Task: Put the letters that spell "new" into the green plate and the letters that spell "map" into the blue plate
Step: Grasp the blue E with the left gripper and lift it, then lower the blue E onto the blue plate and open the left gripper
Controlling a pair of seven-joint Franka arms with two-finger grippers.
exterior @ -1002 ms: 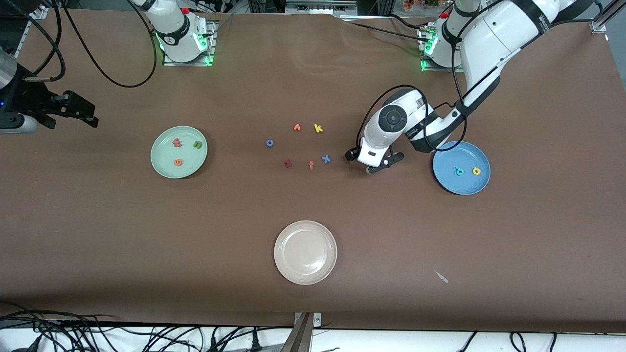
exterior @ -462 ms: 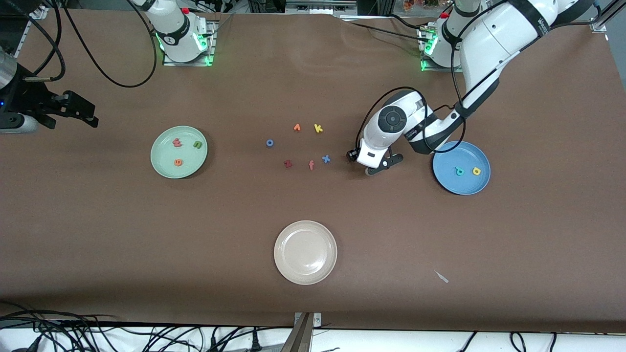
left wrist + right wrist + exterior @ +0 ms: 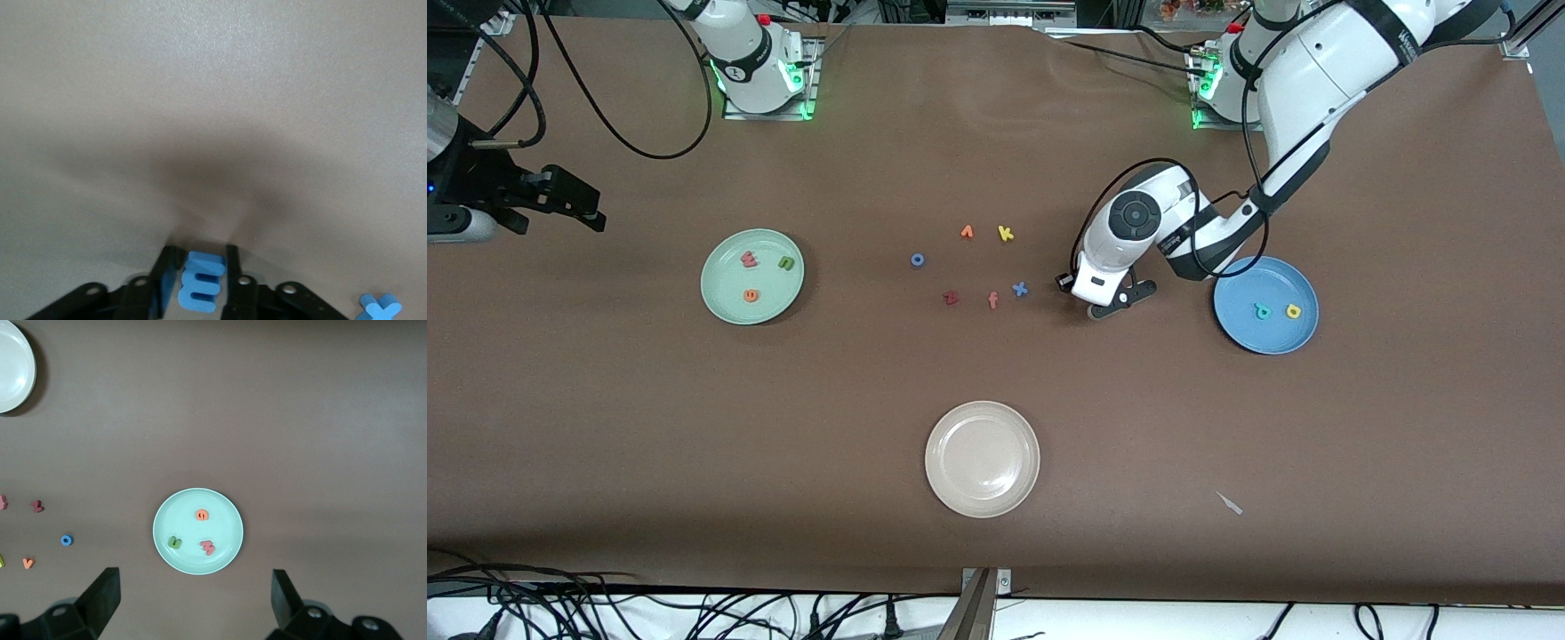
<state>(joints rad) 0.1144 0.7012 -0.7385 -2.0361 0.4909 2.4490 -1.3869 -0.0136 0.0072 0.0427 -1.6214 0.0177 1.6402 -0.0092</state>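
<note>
Brown tabletop all round, arm bases along the top edge of the front view. Going across: the right gripper (image 3: 560, 206) waits up in the air at the right arm's end of the table, jaws spread wide, nothing in them. Next is the green plate (image 3: 720, 298) with three letters in it: pinkish-red w (image 3: 749, 259), green n (image 3: 785, 262) and orange e (image 3: 751, 295).

Mid-table there are six loose letters: a blue ring (image 3: 917, 260), an orange one (image 3: 967, 232), yellow k (image 3: 1006, 233), dark red z (image 3: 951, 297), orange f (image 3: 992, 300) and blue x (image 3: 1019, 288). One cream plate (image 3: 943, 484) sits nearest the camera.

Then the left gripper (image 3: 200, 283), down at the table just beside the x, jaws still closing around the light blue m (image 3: 201, 290); its legs point sideways toward one finger, long axis running along the fingers.

Last, the blue plate (image 3: 1240, 333) holds two letters, teal p (image 3: 1262, 311) and yellow a (image 3: 1293, 311).
</note>
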